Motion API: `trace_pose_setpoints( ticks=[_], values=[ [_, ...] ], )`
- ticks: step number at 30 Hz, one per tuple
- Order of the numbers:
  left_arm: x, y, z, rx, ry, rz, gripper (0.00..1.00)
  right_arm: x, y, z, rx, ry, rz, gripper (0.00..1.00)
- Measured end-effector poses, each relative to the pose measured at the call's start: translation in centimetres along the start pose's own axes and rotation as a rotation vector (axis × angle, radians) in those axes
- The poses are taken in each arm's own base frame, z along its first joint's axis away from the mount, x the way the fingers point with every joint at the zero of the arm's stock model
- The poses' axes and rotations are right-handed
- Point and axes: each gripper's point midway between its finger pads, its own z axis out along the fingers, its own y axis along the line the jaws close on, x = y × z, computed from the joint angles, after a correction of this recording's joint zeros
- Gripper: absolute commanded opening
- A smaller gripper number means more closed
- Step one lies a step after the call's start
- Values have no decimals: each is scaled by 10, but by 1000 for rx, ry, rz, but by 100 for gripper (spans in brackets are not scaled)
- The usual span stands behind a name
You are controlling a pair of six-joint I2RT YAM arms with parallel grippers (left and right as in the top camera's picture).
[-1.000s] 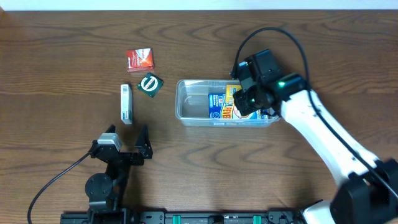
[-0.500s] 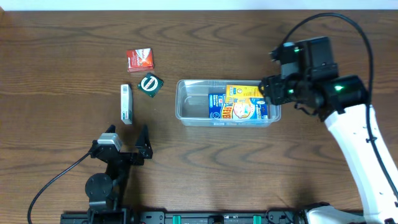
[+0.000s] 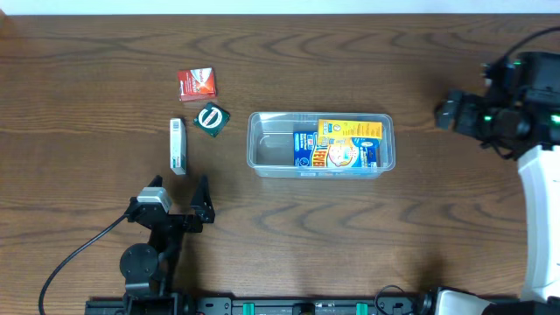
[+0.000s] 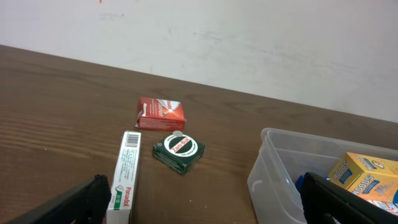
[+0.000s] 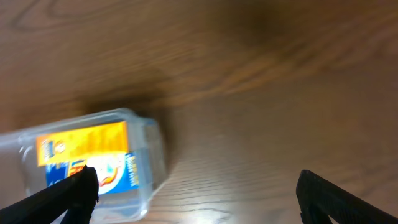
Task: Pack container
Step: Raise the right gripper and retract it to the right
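Plainly, we saw the clear container (image 3: 320,144) in the middle of the table (image 3: 87,70), holding a yellow-and-blue box (image 3: 343,145). The right gripper (image 5: 196,182) and left gripper (image 4: 204,183) both gaped fully, empty, touching nothing. On the white box (image 4: 122,186) we read "Panadol".

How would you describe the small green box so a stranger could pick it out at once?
Find the clear container on the table. Of three small boxes to its left, the green box lies nearest. It alone is dark green with a white round emblem, unlike the red box and the long white box.
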Motion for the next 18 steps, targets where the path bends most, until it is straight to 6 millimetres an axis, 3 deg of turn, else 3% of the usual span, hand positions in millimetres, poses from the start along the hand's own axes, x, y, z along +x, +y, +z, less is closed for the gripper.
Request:
trace_pose_setpoints(
  ticks=[6,15,18],
  values=[
    [-1,0,0,2,-4,-2,98,2,-25,3,38,27,69,99],
    [13,0,-2,-23,144,-55,98,7,-26,6,40,54,74,99],
    [1,-3,0,-36,207,-69,98,7,-26,6,42,55,74,99]
  ],
)
